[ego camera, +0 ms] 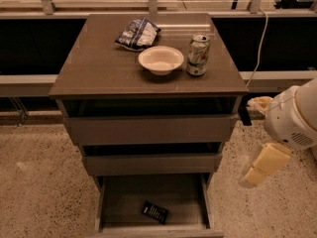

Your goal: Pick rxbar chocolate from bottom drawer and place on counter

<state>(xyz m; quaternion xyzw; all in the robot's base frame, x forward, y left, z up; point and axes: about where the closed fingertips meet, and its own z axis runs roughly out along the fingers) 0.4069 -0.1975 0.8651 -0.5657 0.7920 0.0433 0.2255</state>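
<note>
The rxbar chocolate [155, 211] is a small flat black bar with white print. It lies on the floor of the open bottom drawer [114, 202], near the front and a little right of the middle. The counter [99, 68] is the grey-brown top of the cabinet. My arm comes in from the right edge as a white rounded housing [294, 118]. Its cream-coloured gripper [258, 168] hangs down and to the left. It is outside the cabinet, right of the middle drawer and over the floor to the right of the bottom drawer, well apart from the bar.
On the counter stand a white bowl [161, 59], a drink can [198, 55] to its right and a blue-and-white chip bag [138, 33] behind. The two upper drawers [148, 130] are slightly open. A speckled floor surrounds the cabinet. A white cable [258, 43] hangs at the right.
</note>
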